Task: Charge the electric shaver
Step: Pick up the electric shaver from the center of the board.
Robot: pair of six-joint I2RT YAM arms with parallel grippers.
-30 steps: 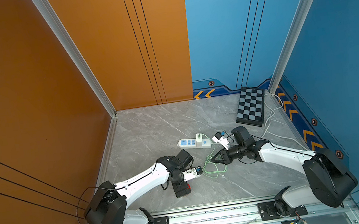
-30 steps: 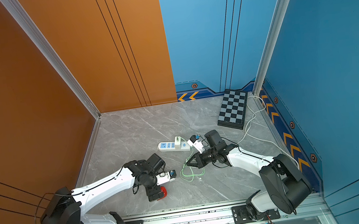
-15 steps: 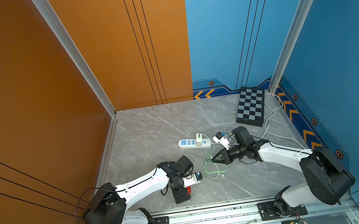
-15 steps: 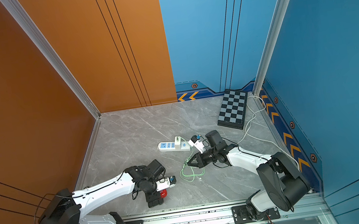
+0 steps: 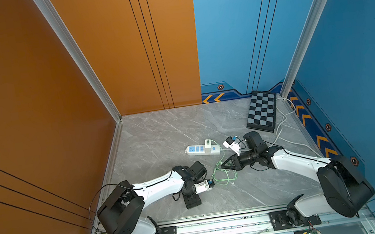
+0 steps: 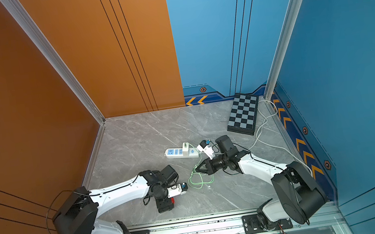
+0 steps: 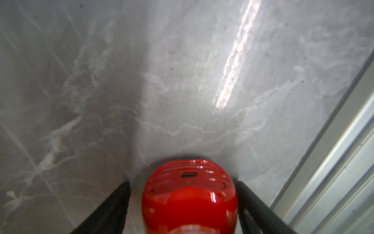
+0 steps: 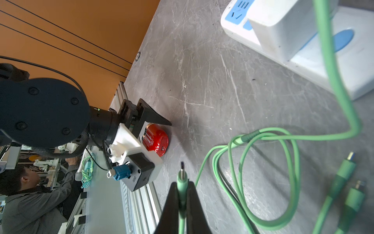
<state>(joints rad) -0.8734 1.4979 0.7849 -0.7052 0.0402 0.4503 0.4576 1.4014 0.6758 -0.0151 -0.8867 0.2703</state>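
While the grey marble worktop [image 5: 159,136] carries a white power strip [image 5: 200,151] with a white charger block [image 5: 207,143] seated on it, your left gripper [image 6: 166,209] sits low near the front rail [image 5: 220,217]. Its jaws stand wide on either side of the electric shaver [image 7: 189,194], with a gap showing on one side. The red shaver lies on the worktop, port end pointing out past the fingertips. Your right gripper [image 8: 182,184], near the strip, has its jaws pinched tight on the plug of the green cable [image 5: 224,179], whose loops lie between the arms.
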